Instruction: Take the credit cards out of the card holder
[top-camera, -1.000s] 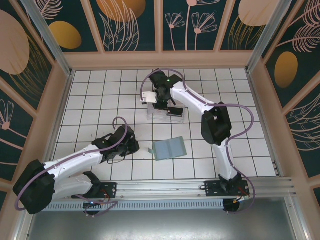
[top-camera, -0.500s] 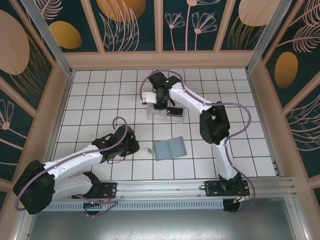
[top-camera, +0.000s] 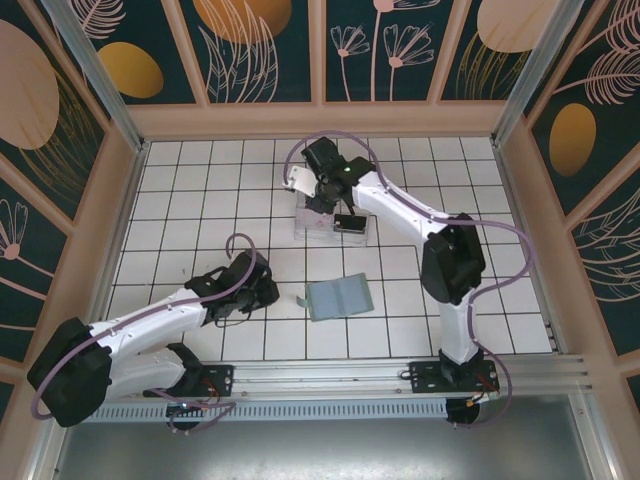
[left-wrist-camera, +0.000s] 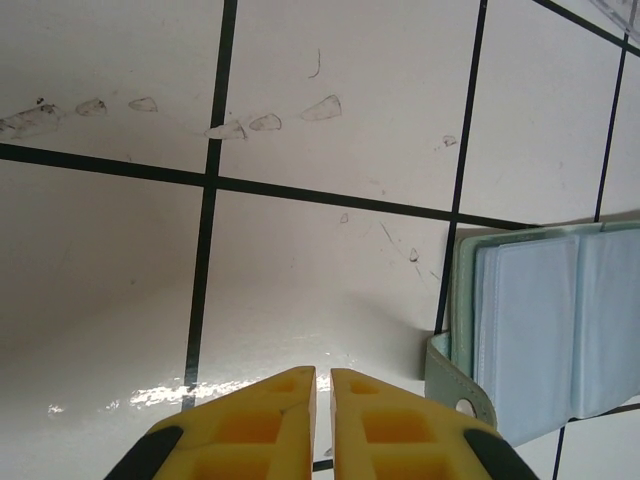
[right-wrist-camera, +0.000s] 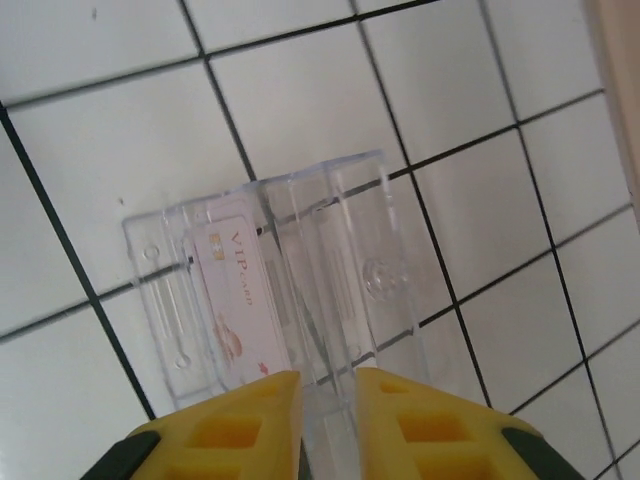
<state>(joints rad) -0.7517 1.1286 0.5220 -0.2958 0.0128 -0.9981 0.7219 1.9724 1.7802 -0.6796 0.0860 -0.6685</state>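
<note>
Right wrist view: pale pinkish-white VIP credit card (right-wrist-camera: 235, 300) lies in the clear plastic tray (right-wrist-camera: 385, 215) near the tiled table's (top-camera: 480, 300) far edge, a black card (top-camera: 350, 222) alongside. Right gripper (right-wrist-camera: 326, 385) hovers slightly parted, empty. The open grey-green card holder (left-wrist-camera: 540, 330) mid-table looks emptied, with the left gripper (left-wrist-camera: 323, 375) pressed together beside it.

Pretty clearly a robotics lab test cell: two white robot arms (top-camera: 440, 260) bolted to an aluminium rail (top-camera: 330, 375), boxed in by leaf-print wall panels (top-camera: 250, 45). Past the yellow fingers (left-wrist-camera: 260, 425) it's a card holder and a clear plastic tray on a white tiled tabletop (left-wrist-camera: 330, 270) with black grid lines.
</note>
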